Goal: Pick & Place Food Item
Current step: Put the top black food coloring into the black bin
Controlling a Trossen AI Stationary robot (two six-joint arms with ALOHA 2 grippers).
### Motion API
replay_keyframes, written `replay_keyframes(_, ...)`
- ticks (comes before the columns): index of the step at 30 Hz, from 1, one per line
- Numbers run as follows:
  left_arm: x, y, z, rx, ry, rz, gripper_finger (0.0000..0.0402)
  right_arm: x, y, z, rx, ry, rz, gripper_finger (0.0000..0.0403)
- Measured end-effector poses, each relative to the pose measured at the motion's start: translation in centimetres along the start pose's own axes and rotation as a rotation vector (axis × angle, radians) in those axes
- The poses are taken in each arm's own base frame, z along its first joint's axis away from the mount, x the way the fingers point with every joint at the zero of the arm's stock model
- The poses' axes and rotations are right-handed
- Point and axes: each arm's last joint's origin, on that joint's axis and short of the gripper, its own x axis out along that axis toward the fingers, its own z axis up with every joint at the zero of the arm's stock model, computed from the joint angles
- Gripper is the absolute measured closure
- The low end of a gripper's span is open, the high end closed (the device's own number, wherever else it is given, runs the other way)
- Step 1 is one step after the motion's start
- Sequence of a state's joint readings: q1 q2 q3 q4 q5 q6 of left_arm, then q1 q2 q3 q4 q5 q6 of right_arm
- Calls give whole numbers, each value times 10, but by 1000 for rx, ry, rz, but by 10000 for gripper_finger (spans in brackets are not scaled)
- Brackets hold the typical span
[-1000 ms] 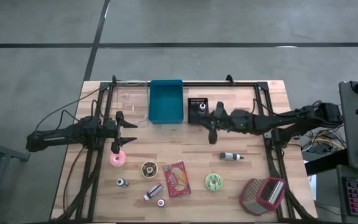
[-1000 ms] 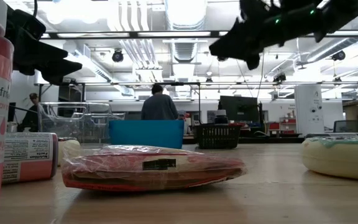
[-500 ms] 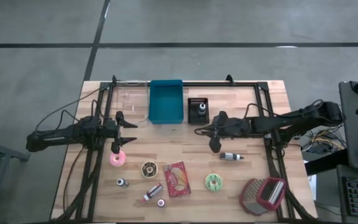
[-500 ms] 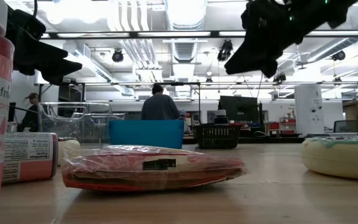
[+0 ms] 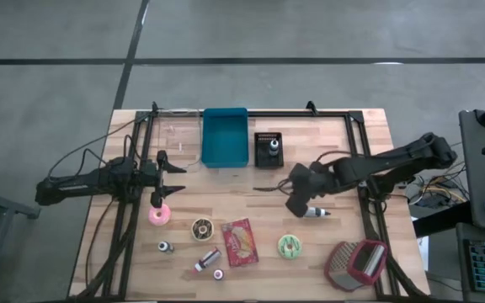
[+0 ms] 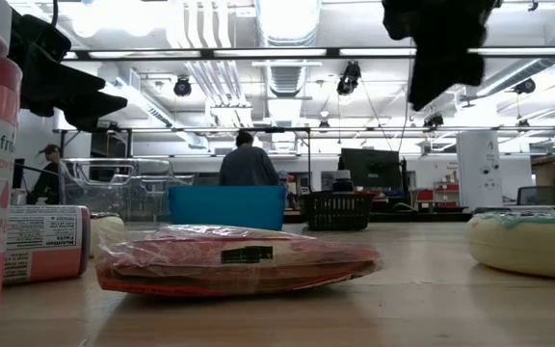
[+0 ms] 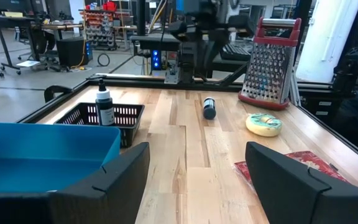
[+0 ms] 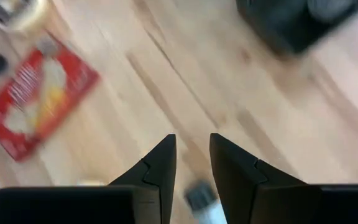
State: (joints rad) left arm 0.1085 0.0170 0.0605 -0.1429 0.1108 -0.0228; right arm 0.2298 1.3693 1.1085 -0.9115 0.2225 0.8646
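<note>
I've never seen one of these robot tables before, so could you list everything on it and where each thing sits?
Blue plastic bin: one, blue, back centre of the table.
Black mesh basket: one, black, right of the bin, holding a dark bottle.
Pink frosted doughnut: one, pink, left side.
Green frosted doughnut: one, green, front right of centre.
Red snack packet: one, red, front centre.
Red-handled metal box grater: one, silver and red, front right corner.
Small dark bottle lying flat: one, right of centre.
Left gripper: dark, open, above the pink doughnut.
Right gripper: dark, narrowly parted, empty, above the table near the lying bottle.
</note>
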Motion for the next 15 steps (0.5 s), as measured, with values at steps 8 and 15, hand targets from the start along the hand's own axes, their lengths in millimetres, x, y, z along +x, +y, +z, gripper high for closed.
replay_keyframes(8, 0, 0, 0, 0, 0, 0, 129, -6, 24, -16, -16, 215, -206, 292)
replay_keyframes(15, 0, 0, 0, 0, 1, 0, 129, -7, 27, -29, -24, 349, -170, 260)
